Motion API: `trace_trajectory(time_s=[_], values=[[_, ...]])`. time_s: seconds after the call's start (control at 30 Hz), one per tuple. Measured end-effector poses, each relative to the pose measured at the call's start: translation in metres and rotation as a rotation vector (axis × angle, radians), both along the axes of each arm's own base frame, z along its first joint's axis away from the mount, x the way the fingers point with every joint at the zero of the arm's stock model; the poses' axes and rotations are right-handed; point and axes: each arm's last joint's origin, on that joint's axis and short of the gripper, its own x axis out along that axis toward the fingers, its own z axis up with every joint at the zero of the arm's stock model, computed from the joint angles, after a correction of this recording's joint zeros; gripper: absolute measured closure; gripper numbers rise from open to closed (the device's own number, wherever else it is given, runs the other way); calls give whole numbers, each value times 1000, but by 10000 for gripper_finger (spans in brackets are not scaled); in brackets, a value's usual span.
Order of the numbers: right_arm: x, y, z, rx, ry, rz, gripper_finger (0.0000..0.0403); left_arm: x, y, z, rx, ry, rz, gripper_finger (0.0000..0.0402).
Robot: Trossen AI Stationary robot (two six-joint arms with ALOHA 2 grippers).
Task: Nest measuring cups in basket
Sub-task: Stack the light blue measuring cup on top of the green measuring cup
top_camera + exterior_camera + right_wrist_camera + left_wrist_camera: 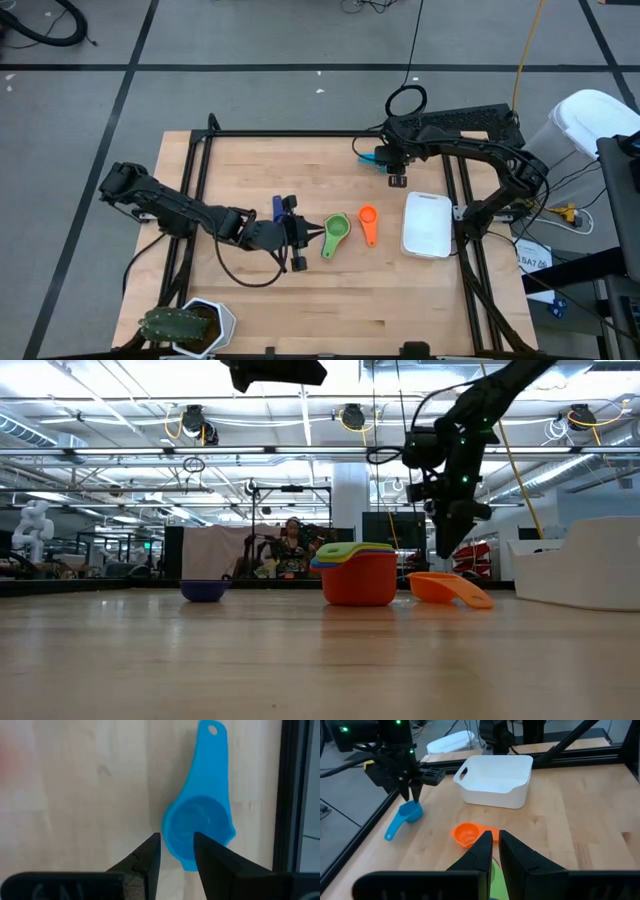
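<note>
The right gripper (176,851), jaws parted, hovers over the light blue cup (200,827) near the tabletop's far edge; light, stiff, slick plastic, best pinched at its rim. The left gripper (492,845) is closed.

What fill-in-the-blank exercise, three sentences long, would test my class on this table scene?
1. The right gripper is poised at the rim of a cup coloured light ____.
2. The white basket currently holds ____ cups.
3. The cup lying alone between the green-topped stack and the basket is coloured ____.

Missing words: blue; no; orange
</note>
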Motion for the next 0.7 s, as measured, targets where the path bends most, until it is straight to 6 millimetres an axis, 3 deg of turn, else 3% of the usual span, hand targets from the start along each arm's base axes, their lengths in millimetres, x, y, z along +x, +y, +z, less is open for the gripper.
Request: trace_trajectory(time_s=[0.7], values=[[-14,-1,-26,36,-28,-6,293,3,7,1,9,-10,6,364]])
